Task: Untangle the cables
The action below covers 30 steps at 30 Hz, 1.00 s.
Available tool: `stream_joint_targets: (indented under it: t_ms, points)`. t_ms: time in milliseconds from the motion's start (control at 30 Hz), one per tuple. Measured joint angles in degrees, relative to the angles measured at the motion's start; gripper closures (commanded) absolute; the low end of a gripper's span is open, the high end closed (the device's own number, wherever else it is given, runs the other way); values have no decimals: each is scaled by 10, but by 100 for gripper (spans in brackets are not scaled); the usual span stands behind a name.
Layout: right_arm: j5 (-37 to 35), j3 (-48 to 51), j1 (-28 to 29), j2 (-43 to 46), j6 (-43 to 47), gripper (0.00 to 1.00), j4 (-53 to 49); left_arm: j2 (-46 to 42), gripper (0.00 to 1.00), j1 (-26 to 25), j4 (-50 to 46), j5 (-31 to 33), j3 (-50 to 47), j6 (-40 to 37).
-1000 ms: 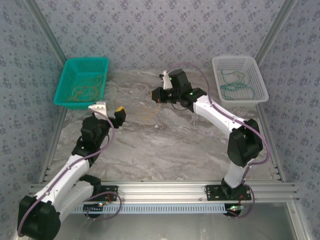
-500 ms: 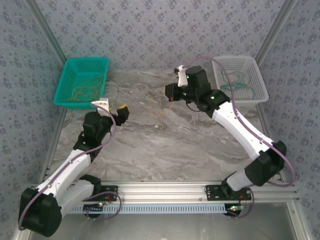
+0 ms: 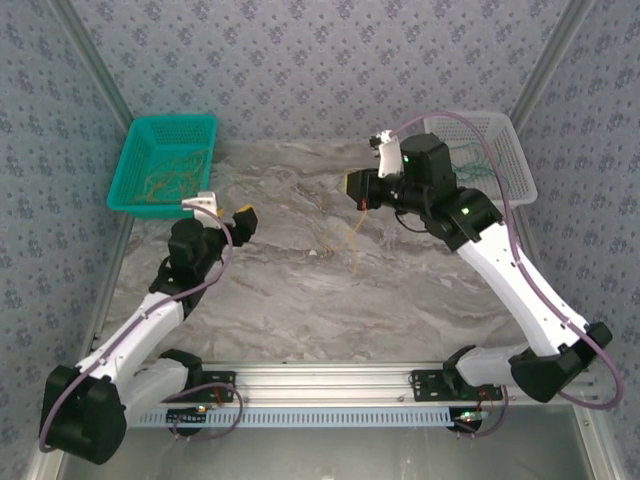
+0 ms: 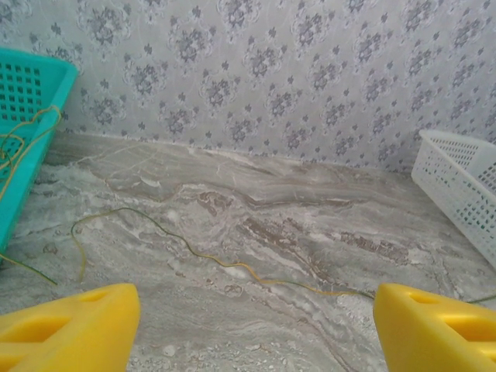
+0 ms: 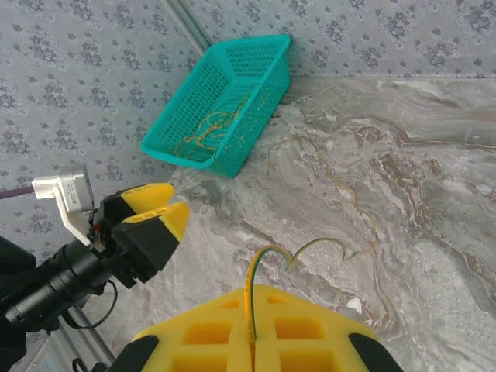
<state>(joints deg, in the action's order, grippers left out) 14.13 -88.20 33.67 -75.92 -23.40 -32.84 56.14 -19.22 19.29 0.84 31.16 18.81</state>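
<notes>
Two baskets stood at the far corners of the marble-patterned desk [image 3: 300, 310]: a teal basket [image 3: 172, 119] at the far left corner with loose orange-tan cables [image 3: 165, 183] inside, and a white basket [image 3: 522, 165] at the far right corner with dark green cables [image 3: 482, 160] in it, partly hidden behind the right arm.

The right tool [image 3: 358, 190] was raised above the far middle of the desk, its yellow fingers [image 5: 209, 333] pressed together on a thin cable [image 3: 352, 238]. That cable hung down from the closed tips, and its lower end reached the desk surface towards the middle. In the right wrist view the pinched strand [image 5: 249, 279] rose out of the seam between the fingers and curled over to the right.

The left tool [image 3: 243, 222] hovered nearer the left edge, short of the teal basket, with its fingers spread wide and nothing between them. Its wrist view showed a long wavy strand [image 4: 194, 252] lying flat on the desk, running from beside the teal basket across towards the right side. Whether this was the same cable that the right tool gripped could not be told.
</notes>
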Motion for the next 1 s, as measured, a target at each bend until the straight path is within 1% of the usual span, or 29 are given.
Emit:
stream_joint_targets:
  t_ms: [100, 200, 267, 367, 400, 467, 500, 533, 567, 600, 633, 667, 700, 833, 900, 1000]
  points:
    - [8, -52, -1, -85, 9, 100, 0, 13, 20, 0, -1, -5, 3, 4]
    - [15, -128, -1, -220, 17, 100, 0, 14, 18, 0, -8, -6, 8, 4]
    - [18, -194, -1, -323, 21, 100, -16, 15, 17, 0, -19, -7, 19, 3]
    - [17, -286, -2, -452, 25, 100, -34, 28, 16, 0, -28, -13, 36, 1]
    - [17, -308, -2, -485, 25, 95, -37, 32, 16, 0, -29, -14, 37, 1]
    - [18, -349, -2, -546, 21, 77, -52, 43, 15, 0, -34, -15, 38, 0]
    - [20, -367, -2, -570, 20, 70, -57, 48, 14, 0, -38, -15, 38, -1]
    - [23, -388, -2, -597, 17, 63, -62, 52, 14, 0, -41, -15, 38, -2]
    - [27, -410, -2, -620, 16, 59, -69, 56, 14, -1, -41, -14, 38, -3]
    - [31, -425, -2, -635, 17, 56, -75, 60, 14, -2, -41, -14, 38, -3]
    - [36, -440, -3, -649, 17, 48, -81, 69, 14, -4, -42, -14, 40, -5]
    - [38, -447, -3, -654, 17, 31, -84, 81, 13, -8, -48, -14, 45, -7]
    - [39, -449, -3, -655, 19, 26, -89, 96, 12, -13, -55, -12, 54, -10]
    - [29, -458, -3, -638, 28, 25, -106, 175, 6, -48, -90, 2, 112, -24]
    - [13, -441, -4, -609, 31, 24, -110, 210, 5, -64, -93, 9, 133, -28]
    - [-7, -381, -12, -532, 32, 23, -108, 266, 4, -78, -100, 13, 158, -27]
